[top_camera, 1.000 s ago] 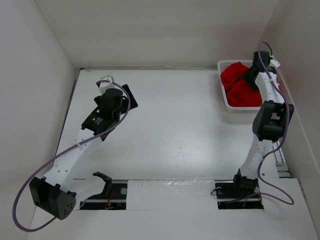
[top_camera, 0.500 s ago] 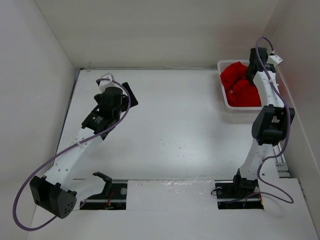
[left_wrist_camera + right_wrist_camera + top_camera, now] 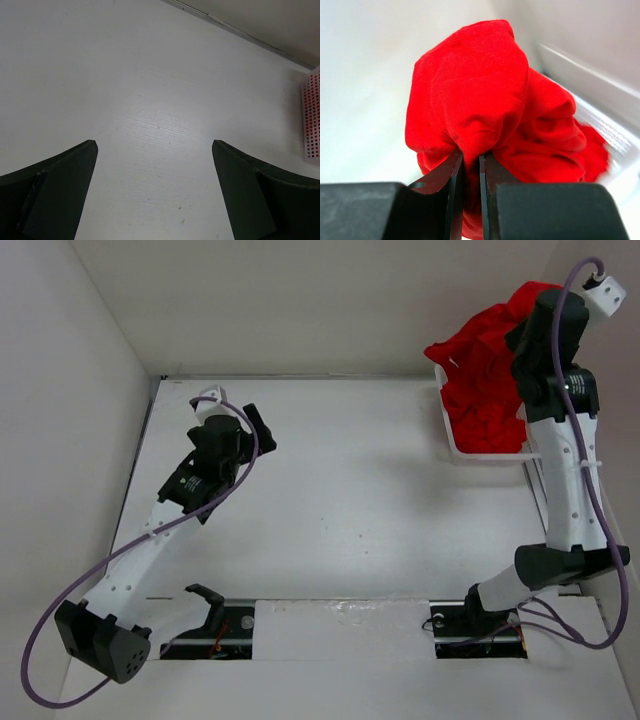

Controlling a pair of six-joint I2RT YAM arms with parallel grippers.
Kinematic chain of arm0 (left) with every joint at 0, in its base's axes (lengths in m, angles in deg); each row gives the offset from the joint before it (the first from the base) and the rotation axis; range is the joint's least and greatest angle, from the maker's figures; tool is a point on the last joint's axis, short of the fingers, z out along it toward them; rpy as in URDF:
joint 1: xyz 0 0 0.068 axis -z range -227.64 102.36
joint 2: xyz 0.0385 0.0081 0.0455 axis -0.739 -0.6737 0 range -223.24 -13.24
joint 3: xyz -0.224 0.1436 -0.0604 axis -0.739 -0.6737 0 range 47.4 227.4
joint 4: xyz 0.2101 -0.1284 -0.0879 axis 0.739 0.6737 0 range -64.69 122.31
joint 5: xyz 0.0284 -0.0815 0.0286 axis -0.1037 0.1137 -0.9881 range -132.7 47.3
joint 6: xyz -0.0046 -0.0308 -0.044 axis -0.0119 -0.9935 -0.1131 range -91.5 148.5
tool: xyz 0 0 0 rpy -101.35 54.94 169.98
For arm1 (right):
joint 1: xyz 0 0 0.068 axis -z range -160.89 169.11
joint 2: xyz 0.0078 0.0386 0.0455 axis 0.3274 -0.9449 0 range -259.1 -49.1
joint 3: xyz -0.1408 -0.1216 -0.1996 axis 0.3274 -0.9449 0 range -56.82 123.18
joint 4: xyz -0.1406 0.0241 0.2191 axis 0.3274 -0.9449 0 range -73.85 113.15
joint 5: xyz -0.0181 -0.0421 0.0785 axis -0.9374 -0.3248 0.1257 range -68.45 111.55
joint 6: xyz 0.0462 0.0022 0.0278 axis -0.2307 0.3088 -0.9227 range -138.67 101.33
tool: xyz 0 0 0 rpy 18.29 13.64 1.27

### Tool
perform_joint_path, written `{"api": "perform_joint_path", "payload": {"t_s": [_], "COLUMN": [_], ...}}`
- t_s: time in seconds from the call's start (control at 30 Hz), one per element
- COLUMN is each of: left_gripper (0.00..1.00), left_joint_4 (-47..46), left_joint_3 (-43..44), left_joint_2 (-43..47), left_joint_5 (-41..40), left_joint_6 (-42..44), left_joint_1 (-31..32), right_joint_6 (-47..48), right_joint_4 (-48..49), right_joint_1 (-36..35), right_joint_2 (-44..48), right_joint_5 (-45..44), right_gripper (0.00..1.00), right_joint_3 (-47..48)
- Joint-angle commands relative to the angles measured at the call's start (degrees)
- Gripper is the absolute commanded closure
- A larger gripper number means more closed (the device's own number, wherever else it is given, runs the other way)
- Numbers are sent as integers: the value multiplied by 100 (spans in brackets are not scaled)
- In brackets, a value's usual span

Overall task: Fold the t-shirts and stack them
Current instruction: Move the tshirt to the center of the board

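My right gripper [image 3: 522,335] is shut on a bright red t-shirt [image 3: 487,335] and holds it lifted above the white mesh basket [image 3: 447,428] at the far right. The cloth hangs bunched down toward more red shirts [image 3: 490,425] in the basket. In the right wrist view the fingers [image 3: 454,172] pinch a fold of the shirt [image 3: 485,95]. My left gripper [image 3: 257,430] is open and empty above the bare table at the left; its wrist view shows only tabletop between the fingertips [image 3: 155,150].
White walls close in the table on the left, back and right. The basket's mesh side [image 3: 312,122] shows at the right edge of the left wrist view. A flat white panel lies along the near edge between the arm bases.
My right arm has risen high and pulled a red t-shirt up out of the basket. The left arm has barely moved.
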Motion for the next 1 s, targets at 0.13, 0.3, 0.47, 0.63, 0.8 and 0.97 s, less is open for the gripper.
{"api": "perform_joint_path", "payload": {"t_s": [0.13, 0.3, 0.47, 0.63, 0.8, 0.97], "left_gripper": [0, 0, 0, 0, 0, 0], "left_joint_4": [-19, 350, 965, 1546, 1967, 2021], "left_joint_3": [126, 126, 126, 73, -111, -367], "left_joint_2": [472, 648, 1104, 1474, 1659, 1659], "left_joint_5": [24, -82, -293, -618, -812, -566], "left_joint_6": [-174, -455, -877, -1168, -1431, -1432], "left_joint_1": [-7, -7, -60, -60, -60, -60], "right_joint_6": [1477, 1873, 1926, 1524, 820, 547], "right_joint_4": [869, 859, 1070, 1771, 1976, 1784], "right_joint_1": [-1048, -2278, -3604, -4231, -4425, -4539], "right_joint_2": [67, 67, -4, -266, -723, -1260], "right_joint_5": [1481, 1843, 1904, 1905, 1975, 1589], "right_gripper": [100, 100, 100, 98, 96, 55], "right_joint_3": [1426, 1042, 268, -997, -1876, -2413]}}
